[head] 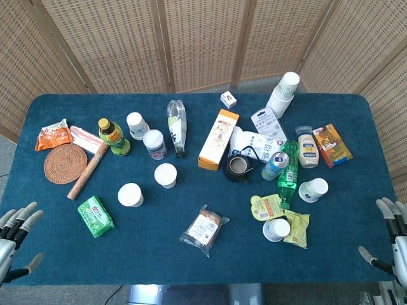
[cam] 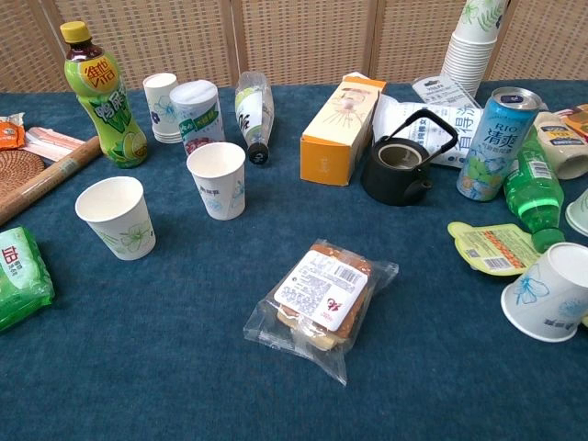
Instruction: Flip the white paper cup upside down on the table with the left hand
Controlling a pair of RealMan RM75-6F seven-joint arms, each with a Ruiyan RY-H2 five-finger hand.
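Two white paper cups stand upright, mouths up, left of the table's middle: one nearer the front and one a little farther back. My left hand hangs off the table's front left corner, fingers spread and holding nothing, well clear of both cups. Off the front right corner my right hand is likewise spread and empty. Neither hand shows in the chest view.
A green wipes pack lies front left, beside a rolling pin and woven coaster. A wrapped pastry lies front centre. A green tea bottle, orange box, black teapot and can stand behind.
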